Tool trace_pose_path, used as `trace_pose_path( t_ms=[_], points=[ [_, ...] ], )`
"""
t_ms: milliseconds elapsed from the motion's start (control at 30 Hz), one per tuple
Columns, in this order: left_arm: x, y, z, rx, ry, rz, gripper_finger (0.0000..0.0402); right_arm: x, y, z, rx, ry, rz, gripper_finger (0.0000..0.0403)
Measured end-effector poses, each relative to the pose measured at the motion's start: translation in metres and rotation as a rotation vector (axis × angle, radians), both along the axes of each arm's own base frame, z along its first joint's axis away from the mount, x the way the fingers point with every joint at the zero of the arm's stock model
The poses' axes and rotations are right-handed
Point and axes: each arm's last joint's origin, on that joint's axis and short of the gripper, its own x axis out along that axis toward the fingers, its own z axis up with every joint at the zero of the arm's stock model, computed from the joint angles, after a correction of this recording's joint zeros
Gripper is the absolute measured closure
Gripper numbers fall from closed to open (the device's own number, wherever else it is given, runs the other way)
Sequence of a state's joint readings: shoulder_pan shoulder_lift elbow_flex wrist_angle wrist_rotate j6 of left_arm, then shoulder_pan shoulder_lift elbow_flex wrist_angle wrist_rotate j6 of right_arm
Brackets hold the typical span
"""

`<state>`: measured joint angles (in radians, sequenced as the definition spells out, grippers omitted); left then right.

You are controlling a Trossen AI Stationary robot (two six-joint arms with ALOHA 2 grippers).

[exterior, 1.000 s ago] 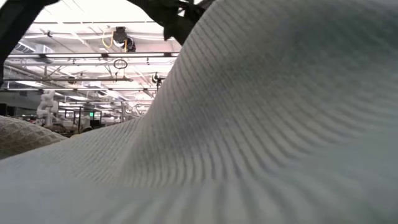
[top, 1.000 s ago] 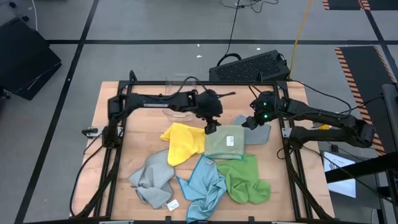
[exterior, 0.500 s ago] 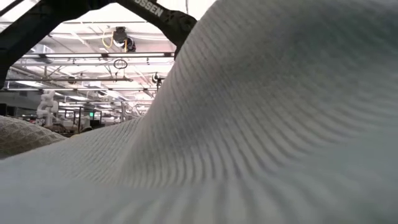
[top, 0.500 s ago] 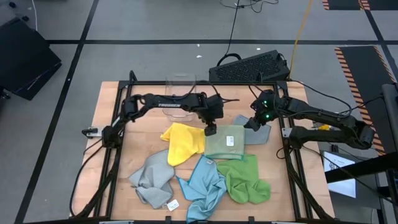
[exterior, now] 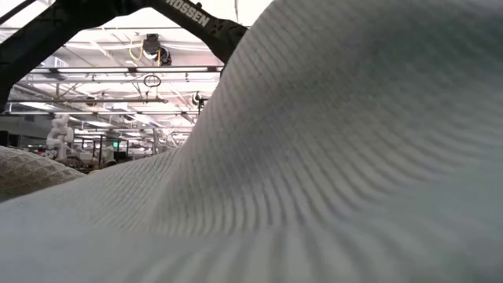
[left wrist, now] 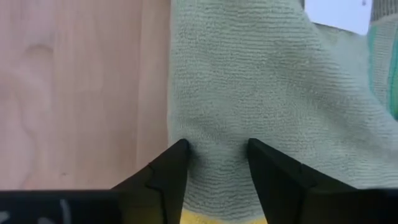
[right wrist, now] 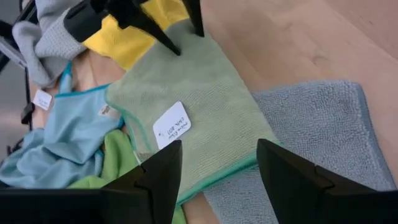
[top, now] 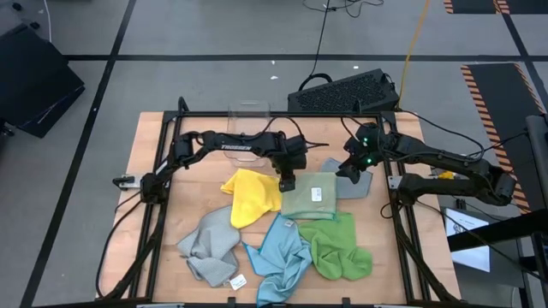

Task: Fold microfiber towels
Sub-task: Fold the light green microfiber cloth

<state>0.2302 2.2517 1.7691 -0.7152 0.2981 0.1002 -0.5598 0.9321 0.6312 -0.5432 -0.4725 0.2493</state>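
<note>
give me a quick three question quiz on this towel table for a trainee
1. True or false: the left tool has its fingers down on the pale green towel near its edge.
2. Which towel does the pale green towel partly cover on the side toward the right tool? A) light blue towel B) grey towel C) bright green towel
3. Fill in: the white tag seen in the right wrist view lies on the ____ towel.

Key
1. True. The fingers press the cloth beside the yellow towel.
2. B, the flat grey towel.
3. Pale green.
</note>
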Motion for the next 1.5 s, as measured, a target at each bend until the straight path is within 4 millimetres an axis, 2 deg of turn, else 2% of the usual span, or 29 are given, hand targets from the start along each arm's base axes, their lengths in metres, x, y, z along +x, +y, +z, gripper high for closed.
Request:
trace_pose_path(
  t_ms=[167,400,500,633,767,867,1000,1167,1300,1500],
  points=[
    [-0.001,-0.003,-0.001,0.013,0.02,0.0,0.0262,-0.001,0.001,-0.001,0.006,0.011,0.003,0.0202],
    [0.002,-0.02,-0.001,0.057,0.043,0.008,0.0388,0.0,0.0,0.0,0.032,0.006,-0.037,0.0202],
    [0.003,-0.031,0.002,0.131,0.048,0.019,0.039,0.001,0.001,0.0,0.1,0.004,-0.076,0.0202],
    [0.001,-0.043,0.028,0.2,0.002,0.056,0.0396,0.007,0.007,0.004,0.175,-0.038,-0.073,0.0202],
    [0.0,-0.054,0.043,0.242,-0.025,0.126,0.039,0.019,0.012,0.014,0.072,-0.131,-0.014,0.0193],
    [-0.001,-0.061,0.05,0.252,-0.041,0.139,0.0394,0.03,0.01,0.013,-0.012,-0.161,-0.012,0.0177],
    [0.0,-0.068,0.05,0.248,-0.045,0.117,0.0393,0.052,0.001,0.001,-0.07,-0.193,0.037,0.0146],
    [0.001,-0.072,0.05,0.248,-0.054,0.109,0.0393,0.077,-0.007,-0.022,-0.061,-0.254,0.205,0.0125],
    [0.0,-0.072,0.062,0.242,-0.1,0.128,0.0393,0.084,-0.008,-0.036,-0.058,-0.246,0.264,0.0133],
    [-0.003,-0.072,0.076,0.254,-0.148,0.127,0.0395,0.088,-0.008,-0.041,-0.117,-0.273,0.352,0.016]
  ],
)
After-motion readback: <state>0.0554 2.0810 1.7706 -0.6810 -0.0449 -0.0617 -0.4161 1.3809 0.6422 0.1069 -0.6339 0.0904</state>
